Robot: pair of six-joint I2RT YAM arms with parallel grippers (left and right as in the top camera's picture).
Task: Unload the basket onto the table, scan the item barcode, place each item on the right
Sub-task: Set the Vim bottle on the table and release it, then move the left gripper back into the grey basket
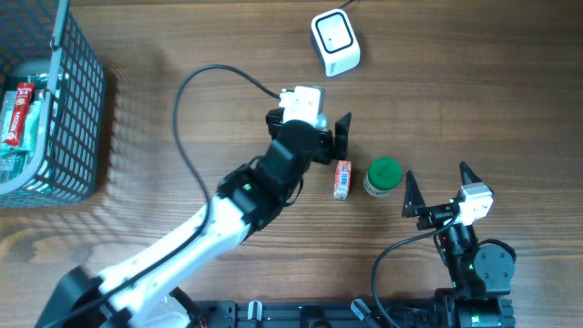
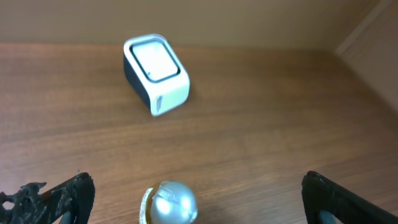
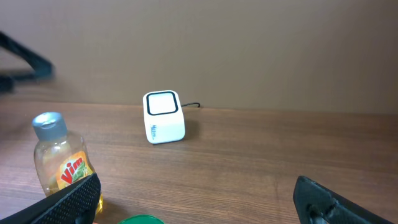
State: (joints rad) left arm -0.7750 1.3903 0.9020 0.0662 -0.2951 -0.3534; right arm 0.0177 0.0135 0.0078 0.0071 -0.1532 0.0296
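Observation:
The item is a small yellow Vim bottle (image 3: 61, 163) with a grey cap, standing upright on the wooden table (image 1: 342, 179). In the left wrist view only its silver-grey cap (image 2: 174, 202) shows, low between my fingers. My left gripper (image 1: 339, 138) (image 2: 200, 190) hangs over the bottle, open wide and not touching it. The white barcode scanner (image 1: 335, 41) (image 2: 155, 73) (image 3: 163, 117) sits further back, its window facing up. My right gripper (image 1: 435, 173) (image 3: 196, 186) is open and empty at the front right, facing the scanner.
A jar with a green lid (image 1: 383, 176) (image 3: 140, 219) stands just right of the bottle, close to my right gripper's left finger. A wire basket (image 1: 56, 91) holding packaged goods sits at the far left. The left arm's cable loops over the table's middle.

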